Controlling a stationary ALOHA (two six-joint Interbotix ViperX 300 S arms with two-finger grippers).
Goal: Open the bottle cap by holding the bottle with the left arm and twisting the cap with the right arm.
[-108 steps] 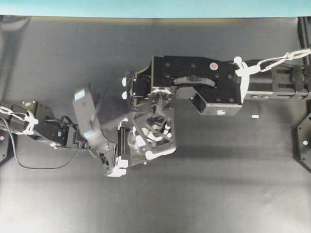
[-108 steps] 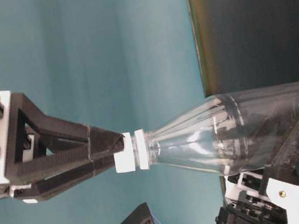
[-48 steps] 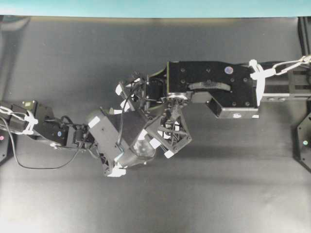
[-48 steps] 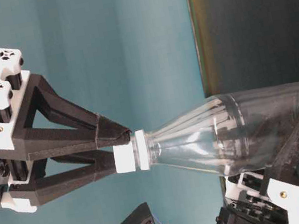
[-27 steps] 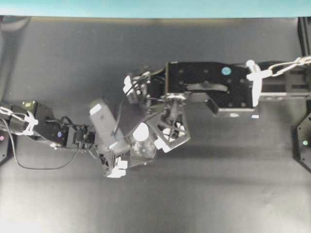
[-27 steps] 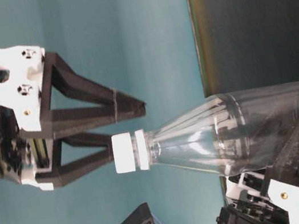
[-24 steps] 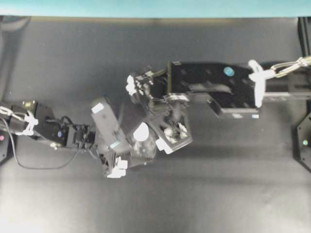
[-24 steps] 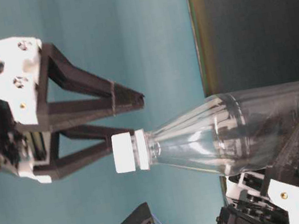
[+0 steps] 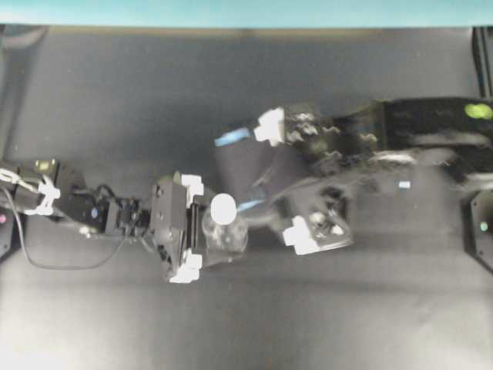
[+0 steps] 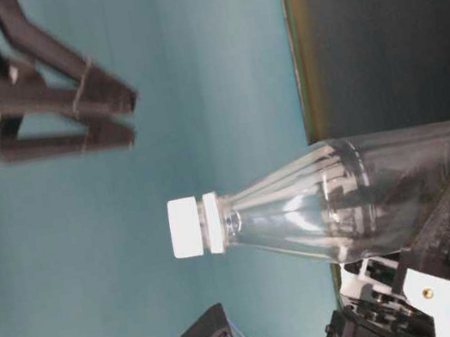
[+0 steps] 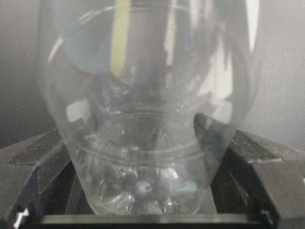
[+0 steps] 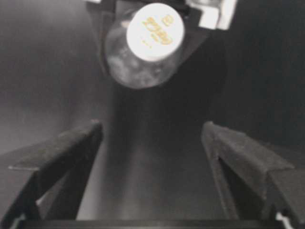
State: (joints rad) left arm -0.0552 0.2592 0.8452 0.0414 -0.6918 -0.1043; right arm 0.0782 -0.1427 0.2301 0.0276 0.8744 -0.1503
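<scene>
The clear bottle stands upright with its white cap screwed on. From above, the cap shows as a white disc. My left gripper is shut on the bottle's lower body; in the left wrist view the bottle fills the space between the black fingers. My right gripper is open and empty, blurred, off to the right of the cap. In the table-level view the right gripper is raised clear of the cap. In the right wrist view the cap lies well beyond the open right gripper.
The table is a dark mat. A tiny white fleck lies on it under the right arm. The left arm's wires trail at the left edge. A teal wall runs along the far side.
My right gripper opened off the cap, then drew up and away to the right. The cap stays on the bottle. The left gripper and bottle have not moved.
</scene>
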